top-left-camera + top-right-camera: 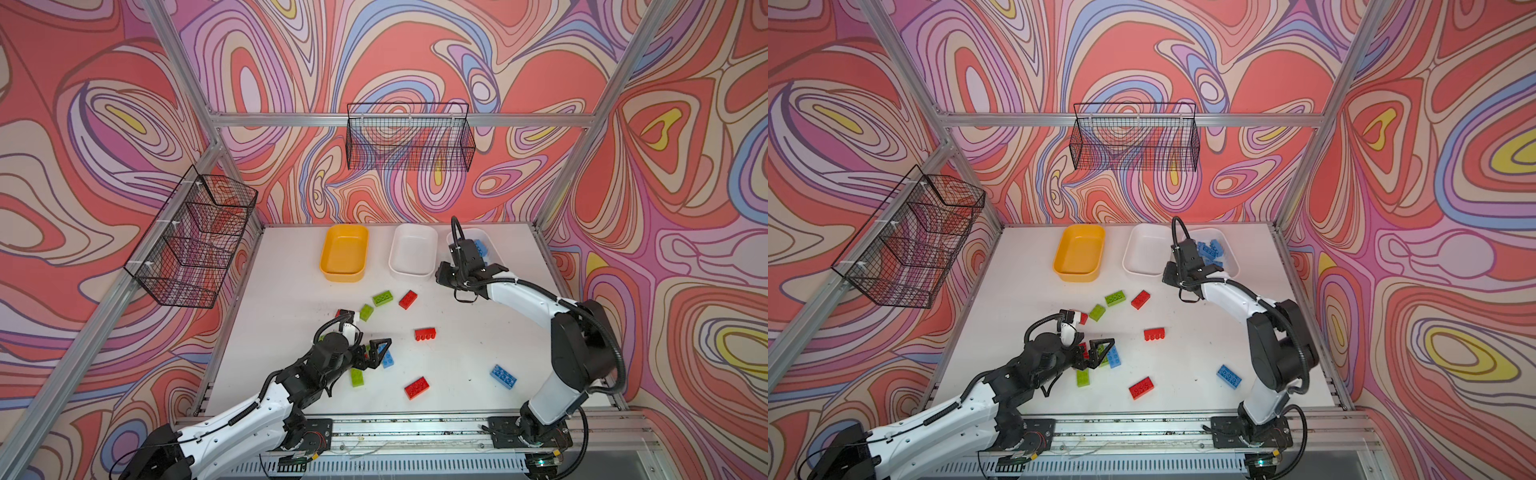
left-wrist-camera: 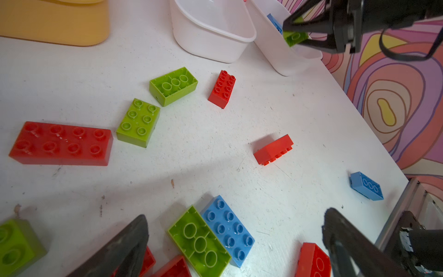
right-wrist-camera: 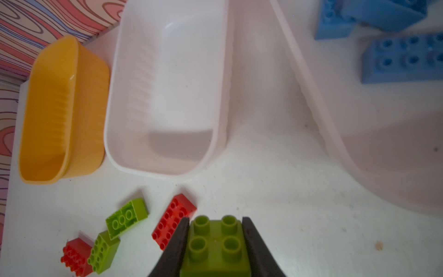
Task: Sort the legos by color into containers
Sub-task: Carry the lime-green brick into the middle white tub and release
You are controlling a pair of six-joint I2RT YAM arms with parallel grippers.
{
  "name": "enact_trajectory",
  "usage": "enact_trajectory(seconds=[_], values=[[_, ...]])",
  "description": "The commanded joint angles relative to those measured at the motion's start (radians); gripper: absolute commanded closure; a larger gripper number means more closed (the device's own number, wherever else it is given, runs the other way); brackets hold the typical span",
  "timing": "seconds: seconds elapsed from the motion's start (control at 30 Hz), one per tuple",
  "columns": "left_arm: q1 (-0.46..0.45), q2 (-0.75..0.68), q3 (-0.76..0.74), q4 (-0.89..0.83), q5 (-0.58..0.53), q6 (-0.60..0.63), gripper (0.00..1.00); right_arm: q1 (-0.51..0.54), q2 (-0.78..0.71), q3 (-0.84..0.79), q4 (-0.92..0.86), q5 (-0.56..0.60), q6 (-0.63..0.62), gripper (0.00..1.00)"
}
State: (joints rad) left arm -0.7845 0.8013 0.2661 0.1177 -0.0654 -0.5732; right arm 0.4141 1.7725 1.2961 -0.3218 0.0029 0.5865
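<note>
Right wrist view: clamping lime brick [image 3: 215,244] in right gripper [image 3: 215,219] near middle white tub [image 3: 143,84]; holding left gripper [image 2: 236,214] spread, out of view.

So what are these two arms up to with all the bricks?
They are sorting toy bricks by color. The right gripper is shut on a green brick, held above the table. The left gripper hangs open above a cluster of loose bricks. One white tub holds blue bricks; the other white tub and the yellow tub are empty.
</note>
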Motion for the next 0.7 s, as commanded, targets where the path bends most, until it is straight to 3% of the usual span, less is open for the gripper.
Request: enact_trajectory(seconds=[0.0,0.27,0.5,0.57,0.67], values=[[-0.002,0.028,0.048,-0.048,-0.049,0.004,0.0,0.005,0.148,0.187,0.019,-0.015,-0.08,0.7],[-0.002,0.172,0.182,-0.16,-0.09,0.048,0.0,0.003,0.523,0.625,-0.087,-0.037,-0.167,0.7],[-0.002,0.232,0.241,-0.179,-0.112,0.064,0.0,0.004,0.698,0.85,-0.138,-0.032,-0.195,0.66],[-0.002,0.234,0.277,-0.194,-0.123,0.071,0.0,0.004,0.714,0.884,-0.15,-0.045,-0.202,0.56],[-0.002,0.227,0.3,-0.225,-0.136,0.083,0.0,0.003,0.678,0.863,-0.125,-0.079,-0.218,0.29]])
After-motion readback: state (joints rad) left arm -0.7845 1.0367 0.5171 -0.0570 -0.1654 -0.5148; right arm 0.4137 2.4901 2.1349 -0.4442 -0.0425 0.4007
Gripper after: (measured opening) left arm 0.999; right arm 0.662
